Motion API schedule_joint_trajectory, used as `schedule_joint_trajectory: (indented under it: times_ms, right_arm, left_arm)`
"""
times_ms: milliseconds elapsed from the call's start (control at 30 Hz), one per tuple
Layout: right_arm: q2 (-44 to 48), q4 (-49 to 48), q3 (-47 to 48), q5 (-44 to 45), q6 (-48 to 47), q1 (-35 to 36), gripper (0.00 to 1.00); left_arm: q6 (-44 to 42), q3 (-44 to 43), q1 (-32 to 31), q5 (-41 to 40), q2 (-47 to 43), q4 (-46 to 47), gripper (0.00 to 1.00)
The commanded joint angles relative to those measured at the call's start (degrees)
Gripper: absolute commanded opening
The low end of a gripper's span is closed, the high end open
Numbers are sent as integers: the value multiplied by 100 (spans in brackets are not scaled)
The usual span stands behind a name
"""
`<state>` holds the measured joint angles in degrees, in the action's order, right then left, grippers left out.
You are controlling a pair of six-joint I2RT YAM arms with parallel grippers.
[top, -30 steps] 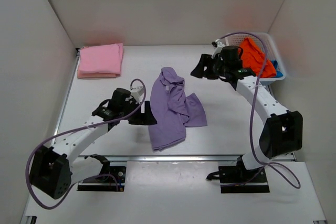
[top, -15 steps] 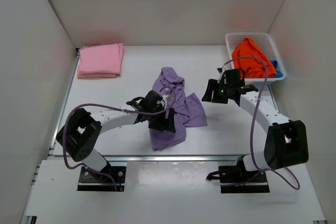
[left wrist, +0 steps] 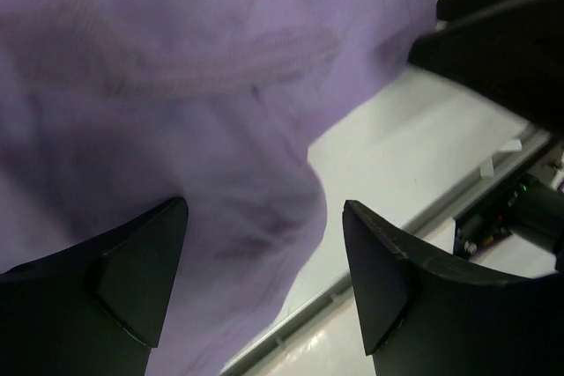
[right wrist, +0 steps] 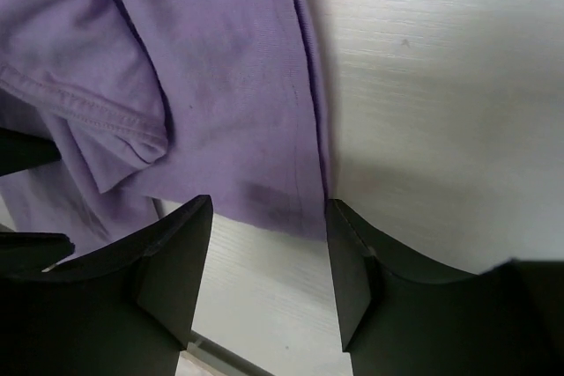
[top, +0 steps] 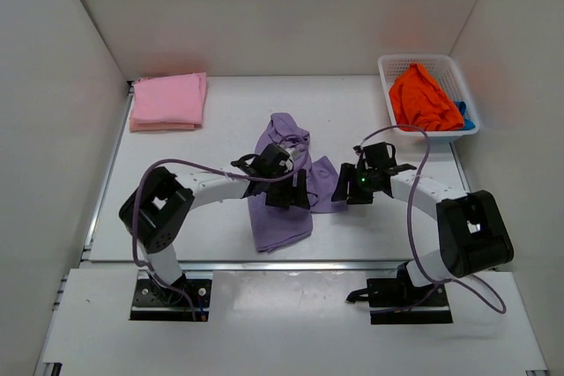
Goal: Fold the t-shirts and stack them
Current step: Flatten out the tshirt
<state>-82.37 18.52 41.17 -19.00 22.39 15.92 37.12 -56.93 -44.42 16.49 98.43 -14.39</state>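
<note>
A crumpled lavender purple t-shirt (top: 280, 209) lies in the middle of the table. My left gripper (top: 291, 191) is open, low over its middle; the left wrist view shows purple cloth (left wrist: 176, 85) between and under the jaws. My right gripper (top: 346, 187) is open at the shirt's right sleeve edge (right wrist: 264, 165), the jaws straddling its hem just above the table. A folded pink t-shirt (top: 168, 101) lies at the back left. An orange t-shirt (top: 423, 99) fills the white basket (top: 397, 62), with a bit of the blue t-shirt (top: 466, 117) beside it.
The white lattice basket stands at the back right corner. White walls enclose the table at the back and sides. A metal rail (top: 291, 263) runs along the table's near edge.
Both arms have moved inward and down to the purple shirt: the left gripper from its left side onto its middle, the right gripper from near the basket to the right sleeve.
</note>
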Motion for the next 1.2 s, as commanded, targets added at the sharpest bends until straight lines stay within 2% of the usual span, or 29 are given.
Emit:
schedule_joint_trajectory:
  times_ms: [0, 133, 167, 200, 233, 267, 300, 333, 367, 400, 567, 667, 767, 867, 933, 1033, 1167]
  right_arm:
    - [-226, -560, -170, -191, 195, 113, 51]
    - [-394, -902, -408, -270, 406, 253, 52]
    - [-429, -981, -425, -305, 432, 306, 51]
    - [-490, -991, -451, -314, 450, 350, 45]
    - [-508, -991, -417, -375, 389, 385, 33]
    - [-552, -904, -399, -437, 371, 394, 28]
    - [-578, -938, -321, -464, 328, 394, 16]
    - [-587, -886, -337, -472, 292, 394, 0]
    - [-587, -790, -268, -473, 249, 403, 0]
    - [-500, -737, -206, -464, 257, 385, 0]
    - [193, -351, 75, -586, -7, -106, 0]
    - [825, -8, 303, -578, -156, -580, 0]
    - [1397, 142, 409, -666, -174, -1291, 0]
    - [1968, 239, 339, -718, -86, -2037, 0]
    - [2206, 266, 234, -701, -51, -2451, 0]
    - [2453, 432, 199, -640, -209, -2822, 0]
    - [2769, 705, 286, -139, -349, -3138, 0]
  left_arm:
    - [84, -442, -189, -347, 263, -98, 82]
    - [330, -100, -215, -401, 352, 286, 80]
    - [374, -30, -216, -410, 396, 297, 73]
    - [322, -46, -190, -427, 518, 332, 70]
    - [330, -47, -242, -419, 536, 271, 64]
    - [304, -64, -216, -349, 589, 253, 55]
    - [269, -55, -216, -305, 659, 261, 48]
    - [278, -47, -207, -278, 625, 279, 29]
    - [260, -3, -181, -226, 616, 270, 11]
    - [217, -29, -146, -164, 520, 279, 2]
    - [15, 15, 354, -32, -296, 7, 0]
    - [-214, -38, 838, -163, -1061, -624, 0]
    - [-460, 32, 1663, -50, -1975, -889, 0]
    - [-679, 348, 3145, 231, -3037, -1205, 0]
    - [-977, 393, 3736, 92, -3390, -1529, 0]
    - [-1504, 174, 3845, -548, -3533, -2074, 0]
    - [-1735, 138, 3844, -779, -3498, -2331, 0]
